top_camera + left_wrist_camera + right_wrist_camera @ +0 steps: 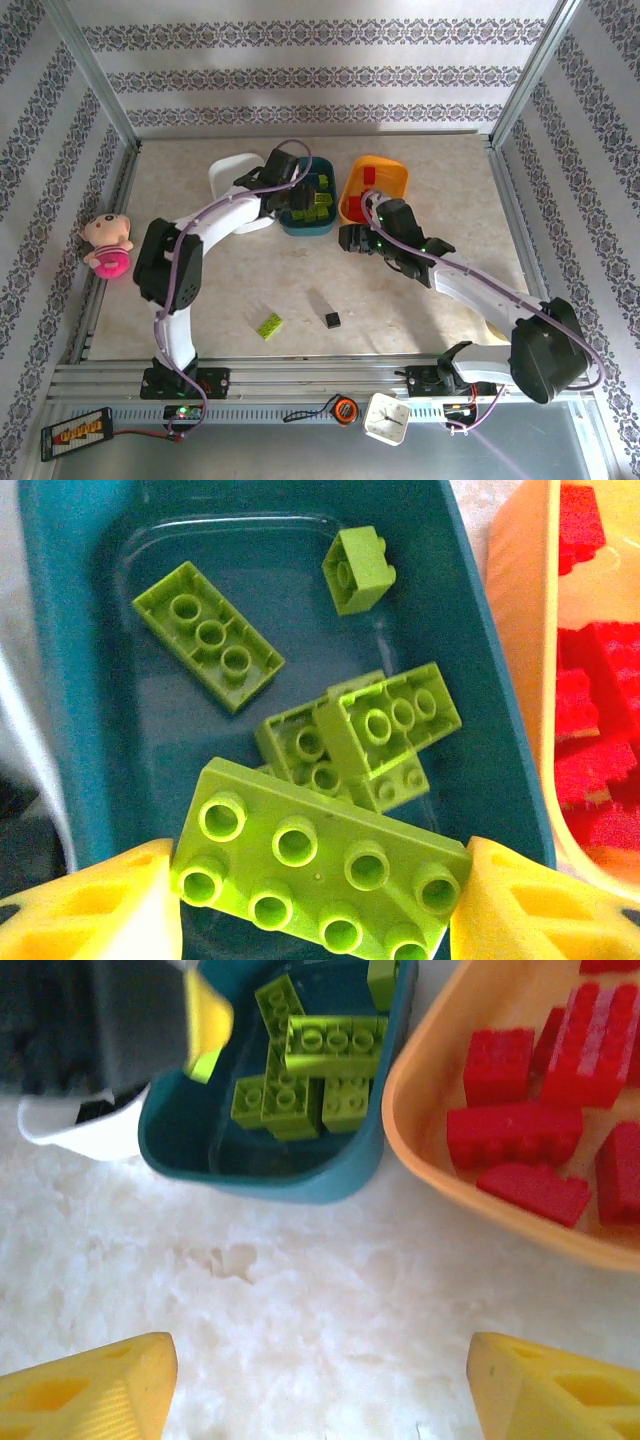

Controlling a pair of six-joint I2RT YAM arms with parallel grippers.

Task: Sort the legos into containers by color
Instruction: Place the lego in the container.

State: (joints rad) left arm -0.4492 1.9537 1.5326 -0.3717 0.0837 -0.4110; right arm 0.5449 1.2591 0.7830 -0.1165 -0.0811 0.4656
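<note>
The overhead view looks down from behind; both wrist views closely share the teal tub (70, 680).

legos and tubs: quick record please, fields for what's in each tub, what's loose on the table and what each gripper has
teal tub: lime bricks
orange tub: red bricks
white tub: contents too hidden to tell
loose on table: one lime brick, one black brick
left gripper: shut on a lime eight-stud brick, above the teal tub
right gripper: open, empty, over bare table just in front of the tubs
</note>
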